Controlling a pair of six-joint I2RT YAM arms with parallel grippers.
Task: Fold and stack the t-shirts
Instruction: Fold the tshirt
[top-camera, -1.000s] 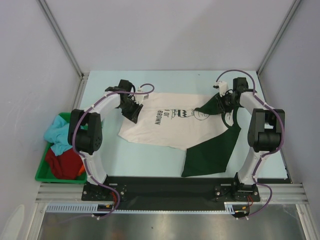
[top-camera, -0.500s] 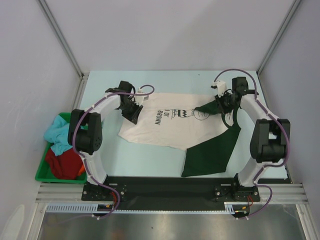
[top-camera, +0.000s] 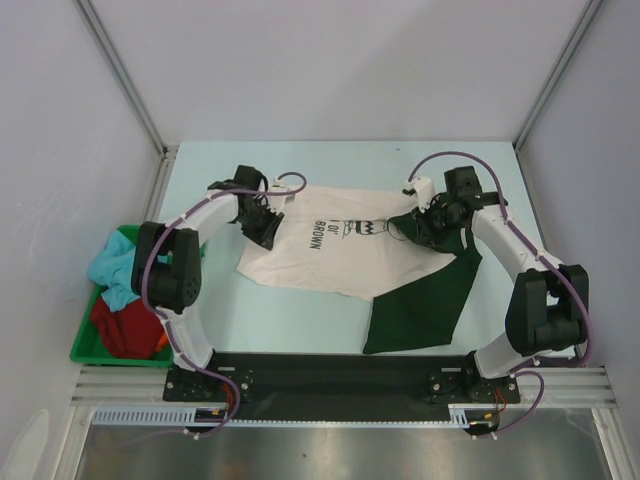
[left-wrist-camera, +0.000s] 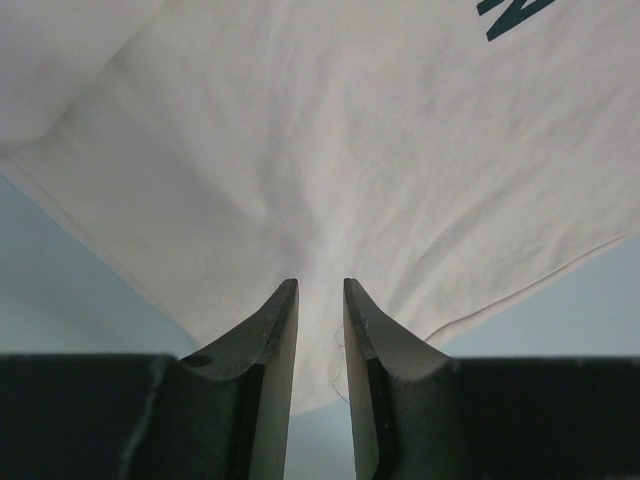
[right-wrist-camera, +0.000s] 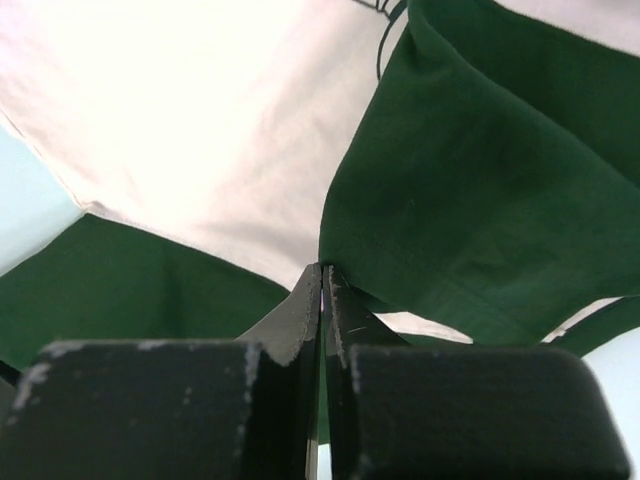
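Pale blue table holds the cream t-shirt at centre, with a dark green sleeve spread toward 4 o'clock. We see the left gripper nearly closed, over cream cloth, and the right gripper clamped tight on green cloth.

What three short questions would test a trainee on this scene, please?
1. True or false: the right claw is shut on the dark green cloth of the t-shirt.
2. Where does the green plastic bin stand? A) to the left of the left arm B) between the two arms C) at the far right corner of the table.
3. Fill in: the left claw hovers over the ____ t-shirt with black lettering.

Key: 1 true; 2 A; 3 cream.
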